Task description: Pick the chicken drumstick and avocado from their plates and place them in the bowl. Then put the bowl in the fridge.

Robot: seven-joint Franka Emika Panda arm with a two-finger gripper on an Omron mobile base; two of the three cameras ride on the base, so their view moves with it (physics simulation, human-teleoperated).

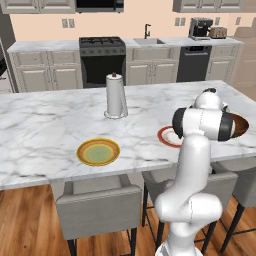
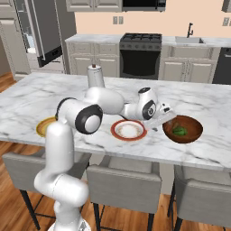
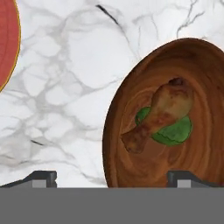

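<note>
The reddish-brown bowl (image 3: 201, 65) holds the brown chicken drumstick (image 3: 164, 111), which lies across the green avocado (image 3: 175, 131). My gripper (image 3: 113, 179) hovers just above the bowl's left rim, open and holding nothing. From the right base view, the gripper (image 2: 160, 119) sits between the bowl (image 2: 194, 124) and the red-rimmed plate (image 2: 129, 130). A speck of the avocado (image 2: 180, 131) shows inside the bowl. The yellow-rimmed plate (image 1: 98, 151) lies bare to the left, and the red plate (image 1: 167, 136) is bare too. The fridge (image 2: 31, 31) stands at the back left, its grey inside showing.
A paper towel roll (image 1: 116, 95) stands upright mid-island. Grey stools (image 2: 124, 180) are tucked under the island's near edge. The stove (image 1: 102, 57) and sink (image 1: 148, 42) line the back wall across a wooden floor.
</note>
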